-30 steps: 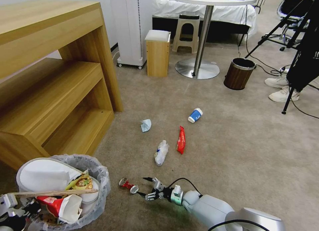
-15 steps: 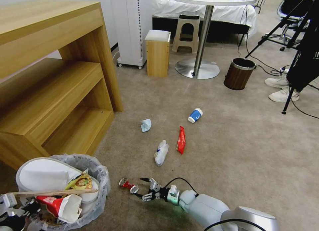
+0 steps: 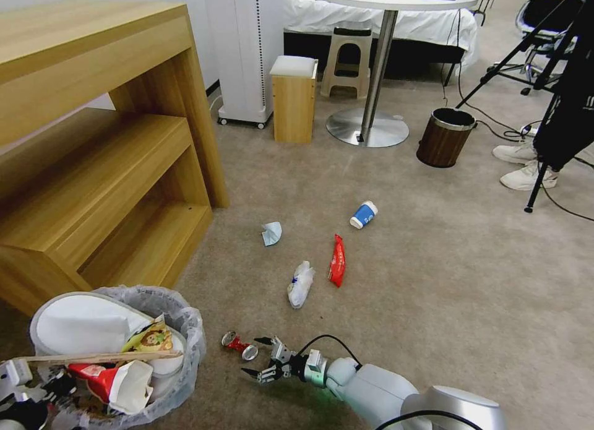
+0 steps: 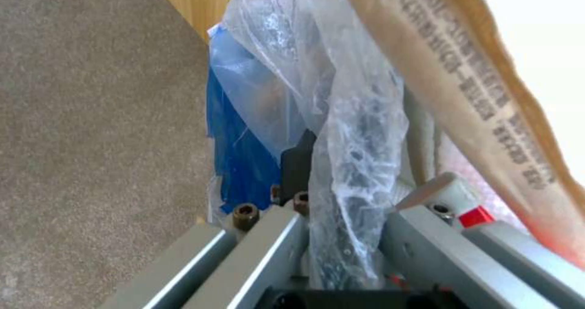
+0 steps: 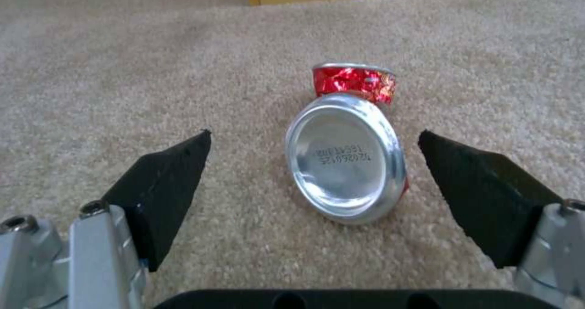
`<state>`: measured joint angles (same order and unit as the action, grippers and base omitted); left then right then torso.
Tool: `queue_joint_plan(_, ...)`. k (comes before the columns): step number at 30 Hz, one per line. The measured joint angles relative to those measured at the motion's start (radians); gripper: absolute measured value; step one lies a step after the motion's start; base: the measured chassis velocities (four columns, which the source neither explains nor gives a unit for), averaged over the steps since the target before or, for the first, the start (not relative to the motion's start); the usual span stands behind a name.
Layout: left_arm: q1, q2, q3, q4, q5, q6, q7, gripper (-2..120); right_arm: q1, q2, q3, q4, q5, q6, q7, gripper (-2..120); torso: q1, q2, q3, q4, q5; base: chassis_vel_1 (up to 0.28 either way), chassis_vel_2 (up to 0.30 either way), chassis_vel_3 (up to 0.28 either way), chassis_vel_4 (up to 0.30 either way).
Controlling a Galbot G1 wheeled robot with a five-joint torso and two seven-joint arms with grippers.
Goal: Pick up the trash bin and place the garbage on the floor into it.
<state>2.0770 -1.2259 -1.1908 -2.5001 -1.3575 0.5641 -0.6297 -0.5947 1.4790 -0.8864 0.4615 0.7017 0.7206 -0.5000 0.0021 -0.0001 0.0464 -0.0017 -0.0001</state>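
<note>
Two black fingers [image 5: 164, 194] of the right claw [image 3: 258, 357], spread wide, flank a crushed red can [image 3: 240, 346] lying on the floor [image 3: 433, 281], base toward the claw, long axis pointing away. Left claw [image 4: 341, 236] grips the trash bin [image 3: 185, 331] rim beside it.

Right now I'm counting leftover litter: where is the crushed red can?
The crushed red can lies on the floor between the trash bin and the open right gripper.

Crushed red can [image 5: 350, 153] on its side on floor [image 3: 433, 275], right of my full bag-lined trash bin [image 3: 179, 331]; bottle, wrapper, cup, tissue beyond.
</note>
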Motion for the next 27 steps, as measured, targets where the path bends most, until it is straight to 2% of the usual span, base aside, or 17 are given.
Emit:
queue_joint_plan(10,0.002,0.002,-0.002,0.0,0.0,-0.005,0.002,0,-0.001,0.015,0.002,-0.017,-0.009,-0.011,0.01,87,0.0,0.0,0.0,-0.0001,0.0,0.0,0.0,0.0,0.0)
queue_joint_plan(12,0.002,0.001,-0.001,0.0,0.0,-0.005,0.002,0,0.001,0.021,0.003,-0.02,-0.011,-0.017,0.017,78,0.0,0.0,0.0,-0.0001,0.0,0.0,0.0,0.0,0.0)
queue_joint_plan(13,0.002,0.001,-0.001,0.0,0.0,-0.005,0.002,0,0.001,0.021,0.003,-0.02,-0.011,-0.017,0.017,78,0.0,0.0,0.0,-0.0001,0.0,0.0,0.0,0.0,0.0)
queue_joint_plan(15,0.001,0.0,0.001,0.0,0.0,-0.006,0.002,0,0.005,0.03,0.004,-0.028,-0.017,-0.024,0.033,68,0.0,0.0,0.0,0.0,0.0,0.0,0.0,0.0,0.0)
queue_joint_plan(16,0.001,0.0,0.001,0.0,0.0,-0.006,0.002,0,0.005,0.03,0.004,-0.028,-0.017,-0.024,0.033,68,0.0,0.0,0.0,0.0,0.0,0.0,0.0,0.0,0.0)
queue_joint_plan(20,0.002,-0.004,0.002,0.0,0.001,-0.008,0.003,0,0.008,0.037,0.004,-0.03,-0.03,-0.033,0.05,48,0.0,0.0,0.0,0.0,0.0,0.0,0.0,0.0,0.0)
queue_joint_plan(21,0.002,-0.004,0.002,0.0,0.001,-0.008,0.003,0,0.008,0.037,0.004,-0.03,-0.03,-0.033,0.05,48,0.0,0.0,0.0,0.0,0.0,0.0,0.0,0.0,0.0)
queue_joint_plan(24,0.002,-0.004,0.003,0.0,0.002,-0.01,0.004,0,0.007,0.034,0.006,-0.03,-0.033,-0.033,0.057,35,0.0,0.0,0.0,-0.0001,0.0001,0.0,0.0,0.0,0.0)
queue_joint_plan(27,0.002,-0.003,0.005,0.0,0.003,-0.011,0.005,0,0.007,0.032,0.006,-0.029,-0.035,-0.033,0.058,30,0.0,0.0,0.0,0.0,0.0001,0.0,0.0,0.0,0.0)
